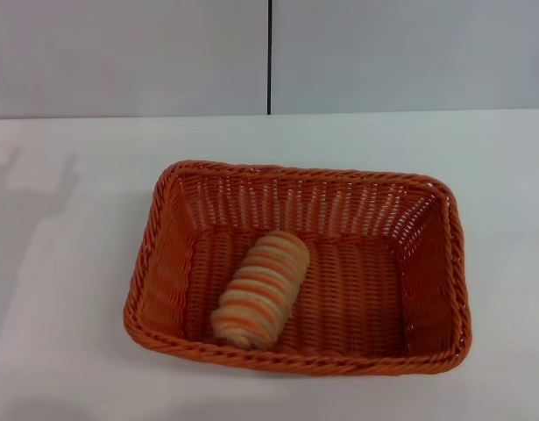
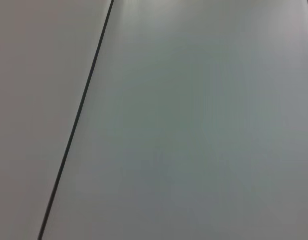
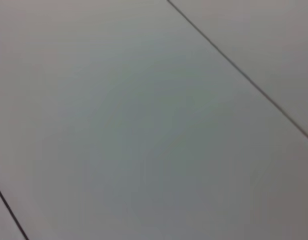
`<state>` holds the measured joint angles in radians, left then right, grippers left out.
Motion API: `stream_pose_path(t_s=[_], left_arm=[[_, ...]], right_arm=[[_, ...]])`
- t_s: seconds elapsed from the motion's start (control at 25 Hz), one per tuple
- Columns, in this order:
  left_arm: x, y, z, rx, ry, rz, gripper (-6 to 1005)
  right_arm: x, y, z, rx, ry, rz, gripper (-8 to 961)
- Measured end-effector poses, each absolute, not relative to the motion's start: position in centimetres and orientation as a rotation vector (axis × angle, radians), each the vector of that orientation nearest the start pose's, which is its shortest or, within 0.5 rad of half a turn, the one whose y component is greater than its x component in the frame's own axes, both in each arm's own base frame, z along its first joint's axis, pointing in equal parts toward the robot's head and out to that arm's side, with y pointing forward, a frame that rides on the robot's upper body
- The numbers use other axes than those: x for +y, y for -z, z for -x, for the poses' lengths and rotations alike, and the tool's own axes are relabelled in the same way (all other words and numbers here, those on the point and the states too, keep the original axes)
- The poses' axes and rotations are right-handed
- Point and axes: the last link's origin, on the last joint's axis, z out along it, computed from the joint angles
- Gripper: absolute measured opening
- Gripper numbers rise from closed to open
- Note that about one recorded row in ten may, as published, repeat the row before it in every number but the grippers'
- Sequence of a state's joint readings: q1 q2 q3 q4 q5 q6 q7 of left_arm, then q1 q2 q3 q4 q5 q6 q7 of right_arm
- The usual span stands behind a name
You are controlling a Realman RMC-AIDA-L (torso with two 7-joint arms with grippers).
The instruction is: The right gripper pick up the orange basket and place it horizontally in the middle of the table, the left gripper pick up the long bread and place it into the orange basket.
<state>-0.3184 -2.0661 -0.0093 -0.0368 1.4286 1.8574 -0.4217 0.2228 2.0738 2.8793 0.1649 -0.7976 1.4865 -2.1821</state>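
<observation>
Head view first: the orange basket (image 1: 297,267) sits on the table (image 1: 67,263) with its long side running left to right across the robot's front, so it's lying horizontally, pretty much mid-table as far as I can judge. The long bread (image 1: 260,288) is inside it, resting on the woven floor in the basket's left half. Its long axis runs roughly front to back, tilted a bit: the near end sits close to the basket's front rim and the far end leans toward the basket's right and back wall. So the bread lies crosswise to the basket's length, not along it.

No arm shows up here at all. There's just a faint shadow on the table off to the basket's left, and I can't tell what casts it. Because of that, I can't say which way the bread lies from either claw or which arm is nearer.

Left wrist view: only a plain grey panel surface with one dark seam line (image 2: 76,120) running across it. No fingers, no basket, no bread. The left gripper is open, though it isn't in view.

Right wrist view: same deal, grey panels with a thin seam (image 3: 239,70) and another in a corner. The right gripper isn't visible either, so I can't tell if it's open or closed.

Judging from how things lie, both placements look done: basket set down, bread in it.
</observation>
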Motion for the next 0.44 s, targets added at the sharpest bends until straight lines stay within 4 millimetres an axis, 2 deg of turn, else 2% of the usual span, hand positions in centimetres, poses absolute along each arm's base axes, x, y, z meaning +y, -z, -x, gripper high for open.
stream_pose_path(t_s=[0.44], left_arm=[[24.3,-5.01,32.17,-0.291,1.188,1.359,857]], right_arm=[[22.66,-10.74,-41.28,0.776,-1.232,0.861,478]])
